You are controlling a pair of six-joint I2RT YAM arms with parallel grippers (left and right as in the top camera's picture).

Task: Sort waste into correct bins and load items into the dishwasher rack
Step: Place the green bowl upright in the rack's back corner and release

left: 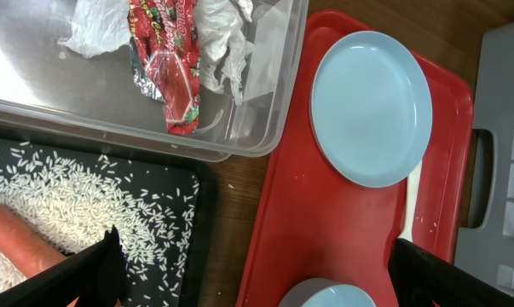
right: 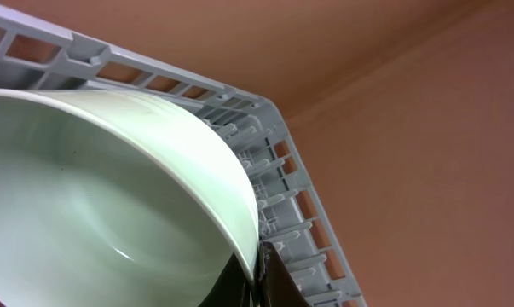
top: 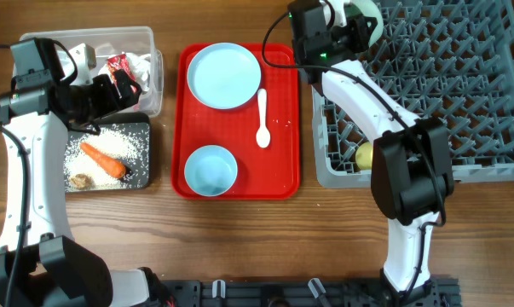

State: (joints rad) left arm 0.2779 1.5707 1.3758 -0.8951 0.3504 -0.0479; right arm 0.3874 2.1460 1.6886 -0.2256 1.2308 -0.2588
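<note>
My right gripper [top: 359, 30] [right: 258, 273] is shut on the rim of the mint-green bowl [top: 372, 15] [right: 95, 196], holding it tilted over the far left corner of the grey dishwasher rack [top: 461, 85] [right: 274, 162]. A yellow cup [top: 364, 156] sits in the rack's near left corner. My left gripper [top: 120, 89] [left: 257, 273] hangs open and empty over the border of the clear tub [top: 146, 38] and black tub [top: 141, 175]. The wrapper [left: 167, 68] and tissue [left: 222, 43] lie in the clear tub. Carrot [top: 101, 159], rice [top: 120, 141] and a brown scrap [top: 80, 181] lie in the black tub.
The red tray [top: 282, 102] between tubs and rack carries the pale blue plate [top: 226, 76] [left: 372, 107], the pale blue bowl [top: 210, 169] [left: 325, 297] and the white spoon [top: 262, 119]. Bare wood runs along the table's front.
</note>
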